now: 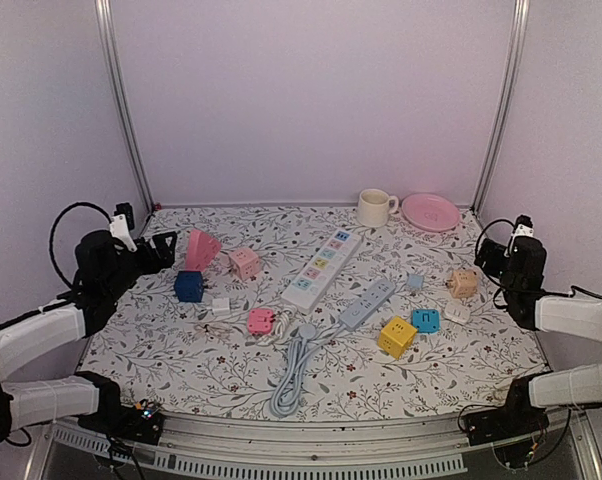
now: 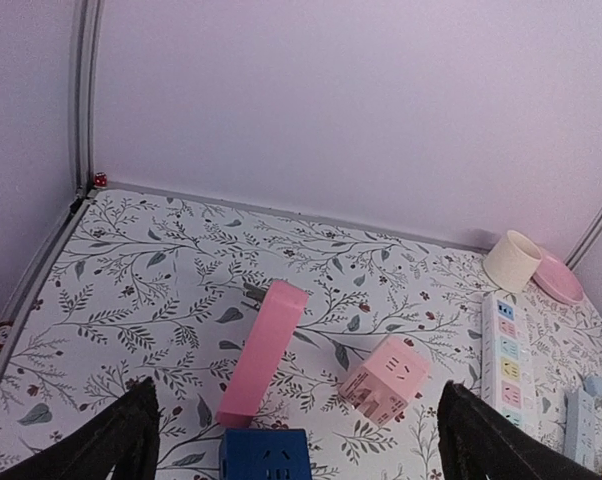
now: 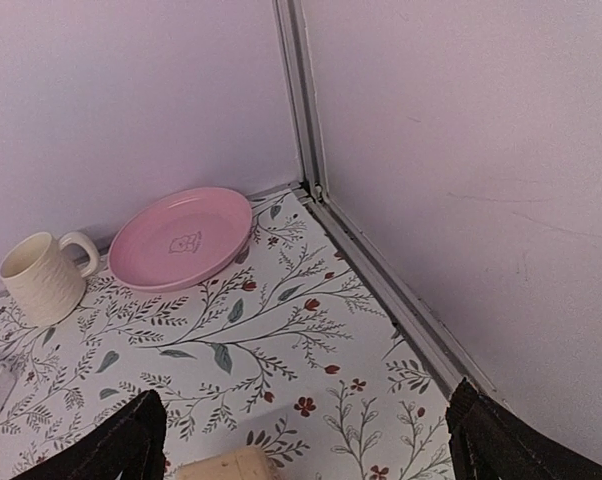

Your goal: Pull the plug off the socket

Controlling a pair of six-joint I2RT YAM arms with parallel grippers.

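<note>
Flowered table [image 1: 181,350], long white power strip [image 1: 323,268] at its middle. Left gripper [image 1: 166,250] and right gripper [image 1: 484,256] hover at opposite edges, fingers spread, holding nothing. Blue cube socket [image 1: 189,286] sits near the left gripper, with a small white plug [image 1: 221,305] just beside the cube.

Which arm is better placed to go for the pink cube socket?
Left, probably: the left gripper faces the pink cube socket close ahead, while the right gripper points at the pink plate.
</note>
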